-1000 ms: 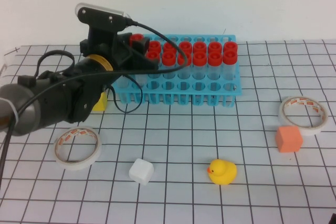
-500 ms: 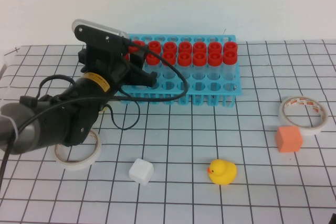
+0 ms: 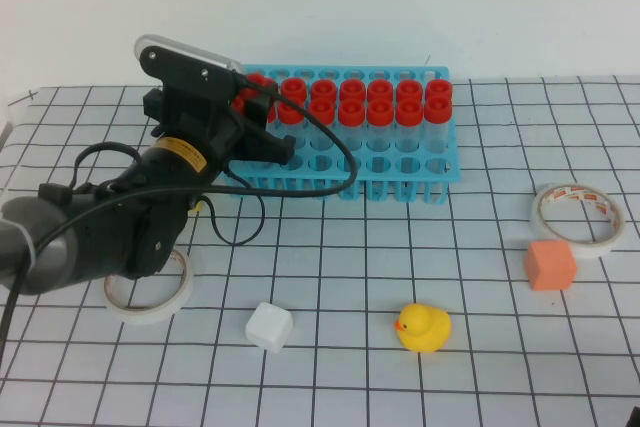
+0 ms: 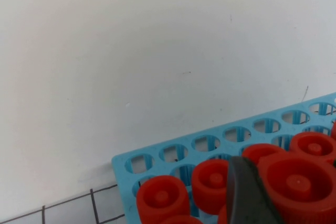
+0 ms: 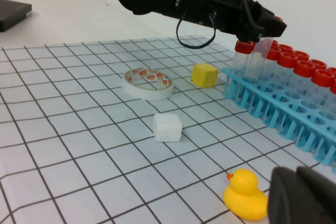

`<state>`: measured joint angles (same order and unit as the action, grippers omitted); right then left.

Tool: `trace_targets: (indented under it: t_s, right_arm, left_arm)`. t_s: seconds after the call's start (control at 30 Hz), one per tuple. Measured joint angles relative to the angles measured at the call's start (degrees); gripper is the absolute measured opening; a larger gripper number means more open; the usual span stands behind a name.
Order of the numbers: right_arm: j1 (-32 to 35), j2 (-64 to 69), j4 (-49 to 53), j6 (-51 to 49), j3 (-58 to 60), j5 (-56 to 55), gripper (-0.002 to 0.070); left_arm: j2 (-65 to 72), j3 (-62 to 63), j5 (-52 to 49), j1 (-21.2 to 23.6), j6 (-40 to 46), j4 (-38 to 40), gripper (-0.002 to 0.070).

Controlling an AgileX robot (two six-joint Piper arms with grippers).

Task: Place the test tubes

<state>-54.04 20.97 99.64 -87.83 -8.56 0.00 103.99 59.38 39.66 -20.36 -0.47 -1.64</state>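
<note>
The left gripper (image 3: 262,105) sits in the upper left of the high view, at the left end of the blue rack (image 3: 400,190). It is partly closed around the red cap of one test tube (image 5: 262,52). That tube hangs slightly tilted, with its clear lower part down among the holes at the rack's left corner. In the left wrist view a dark finger (image 4: 247,192) presses against the side of the big red cap. Just beside the held tube, another capped one stands in the corner hole. The other tubes (image 3: 380,107) fill two middle rows across the top middle of the frame, and the front rows of holes stand open.

The right gripper (image 5: 297,187) shows only as a dark shape at the lower right of its own wrist view. It is closed and holds nothing.

On the gridded counter (image 3: 400,387), a roll of tape (image 3: 148,282) lies at the lower left, partly under the arm. A white cube (image 3: 269,327) and a yellow duck (image 3: 424,328) sit at the lower middle. At the right, an orange cube (image 3: 550,265) sits just below a second roll of tape (image 3: 576,215). A yellow block (image 5: 204,74) rests near the rack's left end.
</note>
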Motion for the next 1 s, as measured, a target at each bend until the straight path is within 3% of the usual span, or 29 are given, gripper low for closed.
trace_targets:
  t_s: [0.77,1.0]
  right_arm:
    - [0.0,0.0,0.0,0.08,0.0,0.0,-0.0001]
    - [0.0,0.0,0.0,0.08,0.0,0.0,-0.0001]
  left_arm:
    - [3.06,0.0,0.35,0.0,-1.28,-1.05,0.0272]
    - [1.34,-0.05,0.09,0.0,-1.28,-1.05,0.0482]
